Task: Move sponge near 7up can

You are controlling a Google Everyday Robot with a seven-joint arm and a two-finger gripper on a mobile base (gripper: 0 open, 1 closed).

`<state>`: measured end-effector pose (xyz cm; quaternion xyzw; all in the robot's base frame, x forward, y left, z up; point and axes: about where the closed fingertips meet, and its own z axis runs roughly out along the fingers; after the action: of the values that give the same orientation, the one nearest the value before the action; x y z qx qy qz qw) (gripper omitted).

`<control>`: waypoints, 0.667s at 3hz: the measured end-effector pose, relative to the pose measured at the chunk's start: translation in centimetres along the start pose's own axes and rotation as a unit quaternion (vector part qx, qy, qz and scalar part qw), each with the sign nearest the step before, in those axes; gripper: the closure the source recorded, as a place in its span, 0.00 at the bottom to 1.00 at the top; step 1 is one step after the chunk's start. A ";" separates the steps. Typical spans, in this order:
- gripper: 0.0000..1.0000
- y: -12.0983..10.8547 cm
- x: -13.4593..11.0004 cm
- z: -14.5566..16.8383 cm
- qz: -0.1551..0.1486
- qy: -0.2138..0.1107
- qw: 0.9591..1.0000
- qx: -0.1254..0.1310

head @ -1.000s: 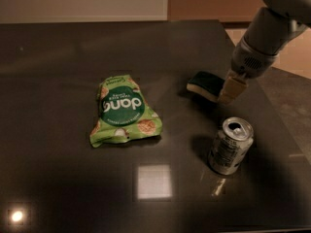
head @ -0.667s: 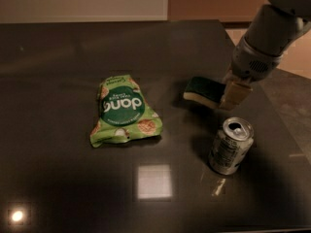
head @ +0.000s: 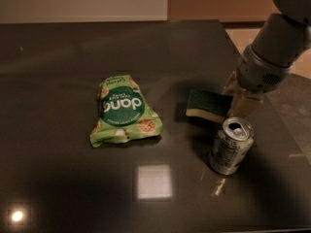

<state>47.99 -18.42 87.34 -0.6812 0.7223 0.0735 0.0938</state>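
Note:
The sponge (head: 206,103), dark green on top with a pale cream foam layer, lies level just behind the 7up can and a little to its left. The 7up can (head: 230,145) is silver-grey and stands upright on the dark table, with its pull-tab top showing. My gripper (head: 237,100) comes down from the upper right and is opening at the sponge's right end, with one cream finger (head: 246,106) just above the can's top. I cannot tell whether the sponge touches the table.
A crinkled green snack bag (head: 122,110) lies left of the sponge. The dark glossy table (head: 63,178) shows a bright square reflection near the front. The table's right edge (head: 286,125) runs close beside the can and my arm.
My gripper has carried the sponge toward the front, closer to the can, and the sponge has gone from tilted to level. The can and the bag have not moved.

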 end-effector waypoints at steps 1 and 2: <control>0.59 0.7 0.4 0.0 -0.030 -0.003 1.000 -0.004; 0.36 1.4 0.4 -0.2 -0.059 -0.005 0.998 -0.010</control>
<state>46.55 -18.73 87.37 -0.7236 0.6792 0.0786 0.0943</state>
